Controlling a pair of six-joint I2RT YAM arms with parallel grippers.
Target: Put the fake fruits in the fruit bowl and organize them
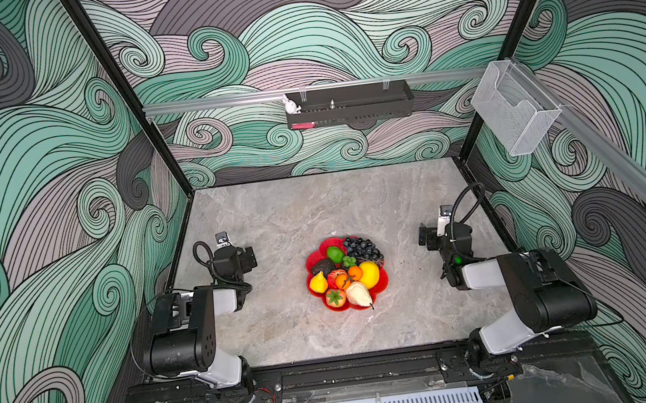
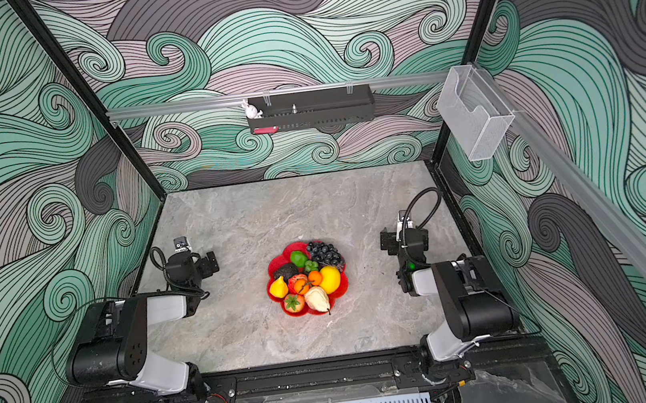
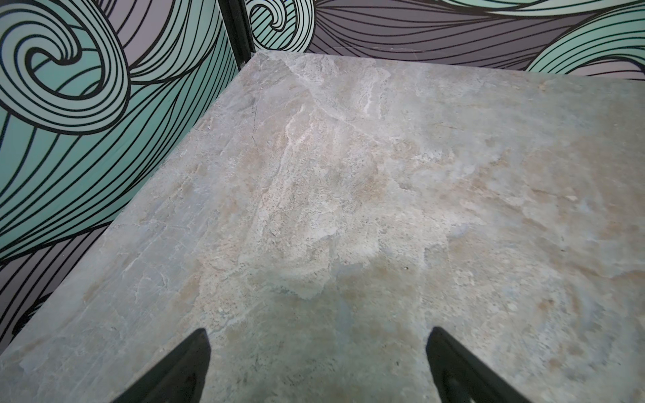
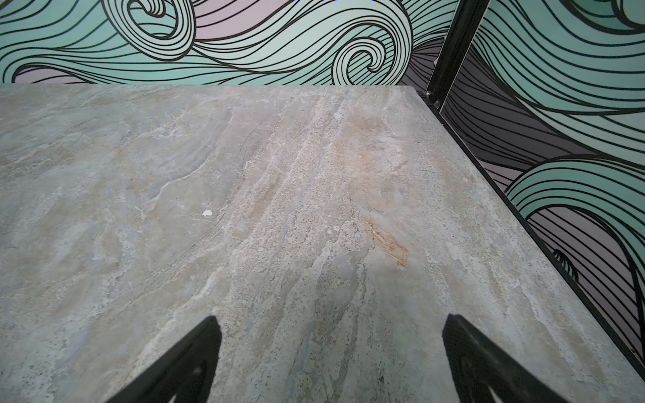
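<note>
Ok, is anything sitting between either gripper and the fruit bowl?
Nothing visible does. Only bare table lies between the left gripper and the fruit bowl, and between the right gripper and it.

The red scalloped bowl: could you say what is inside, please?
Dark grapes, green lime, dark avocado, yellow lemons, oranges, red apple, strawberry, beige pear; anything beneath them is hidden.

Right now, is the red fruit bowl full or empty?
Full: the fake fruits cover nearly all of the fruit bowl, only rim showing.
</note>
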